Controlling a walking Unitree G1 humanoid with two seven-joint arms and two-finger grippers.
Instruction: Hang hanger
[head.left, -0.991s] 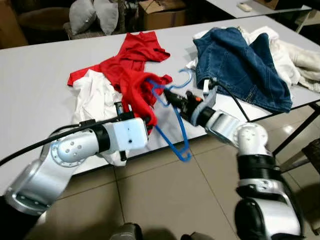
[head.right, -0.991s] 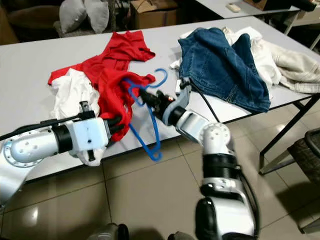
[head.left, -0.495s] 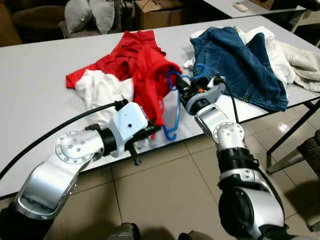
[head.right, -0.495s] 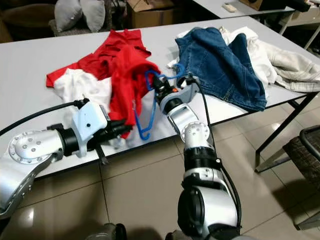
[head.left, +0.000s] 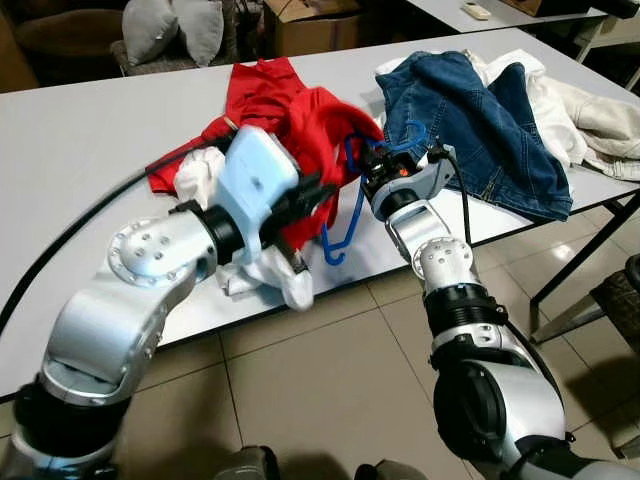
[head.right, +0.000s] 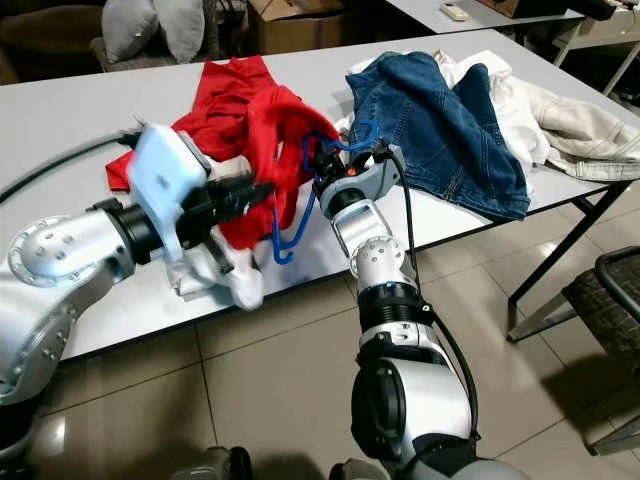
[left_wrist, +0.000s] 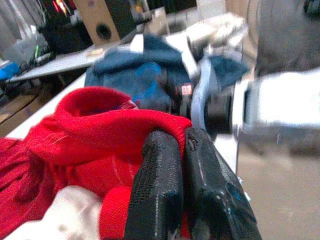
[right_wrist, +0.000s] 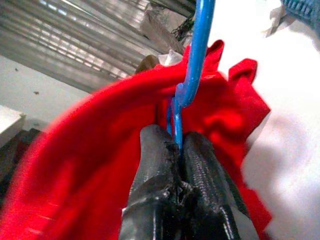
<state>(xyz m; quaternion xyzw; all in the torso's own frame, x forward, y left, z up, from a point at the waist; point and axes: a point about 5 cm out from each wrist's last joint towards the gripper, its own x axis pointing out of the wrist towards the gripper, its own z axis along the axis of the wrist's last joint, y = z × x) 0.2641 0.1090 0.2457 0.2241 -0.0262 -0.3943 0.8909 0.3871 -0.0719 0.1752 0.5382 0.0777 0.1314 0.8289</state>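
- Above the grey surface (head.left: 90, 150) edge: right claw (right_wrist: 176, 145) clamped on blue hanger (head.left: 345, 215).
- Left claw (left_wrist: 172, 150) pinched together on red garment (head.left: 315, 125) draped over the hanger.
- Jeans (head.left: 480, 110) just beside.

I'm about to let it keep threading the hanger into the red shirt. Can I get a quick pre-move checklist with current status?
1. Right claw shut on the hanger: ok.
2. Left claw pinching the red shirt: ok.
3. Shirt lifted off the table near the hanger: ok.
4. Hanger inside the shirt opening: cannot tell, cloth hides its upper part.
5. White cloth caught with the shirt: not ok, it hangs below the left claw.
6. Jeans apart from the hanger: ok.
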